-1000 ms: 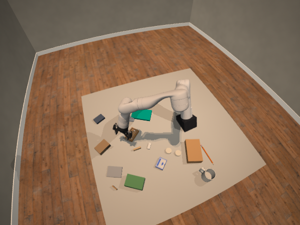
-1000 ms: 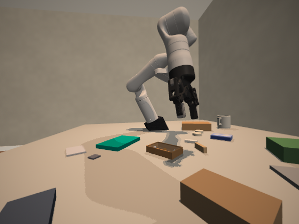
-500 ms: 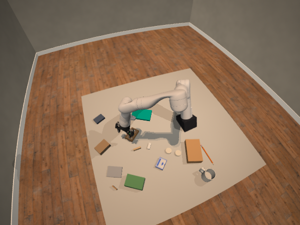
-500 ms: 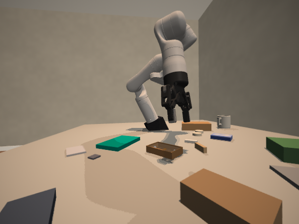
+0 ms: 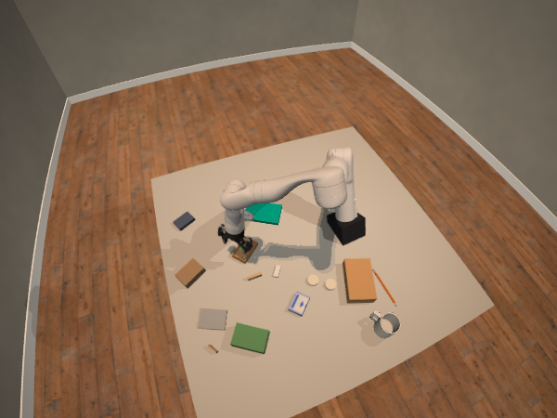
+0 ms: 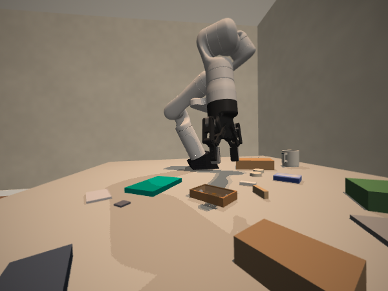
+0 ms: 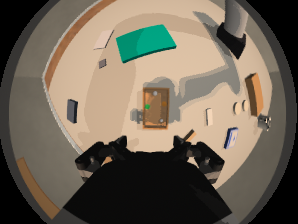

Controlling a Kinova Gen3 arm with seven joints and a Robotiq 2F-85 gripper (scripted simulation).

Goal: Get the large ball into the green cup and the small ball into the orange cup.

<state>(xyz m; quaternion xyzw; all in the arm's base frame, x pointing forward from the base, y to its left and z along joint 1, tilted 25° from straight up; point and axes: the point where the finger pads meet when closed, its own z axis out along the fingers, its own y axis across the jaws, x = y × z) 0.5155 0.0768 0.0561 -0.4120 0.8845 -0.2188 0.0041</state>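
The covered wooden puzzle (image 5: 248, 253) is a shallow brown tray lying flat on the table; it also shows in the exterior view (image 6: 213, 194) and in the wrist view (image 7: 156, 107). A small green spot, the green cup (image 7: 147, 107), shows near its left side; the balls are too small to tell apart. My gripper (image 6: 225, 154) hangs open and empty above the puzzle, fingers pointing down, clear of it. It also shows in the top view (image 5: 234, 237), and its two spread fingers sit at the bottom of the wrist view (image 7: 150, 151).
A teal slab (image 5: 265, 213) lies behind the puzzle. A brown block (image 5: 189, 272), a small wooden stick (image 5: 253, 276) and a white piece (image 5: 277, 270) lie in front. Farther off are a tan book (image 5: 359, 280), a mug (image 5: 386, 323), a green block (image 5: 250, 337) and the arm's base (image 5: 346, 228).
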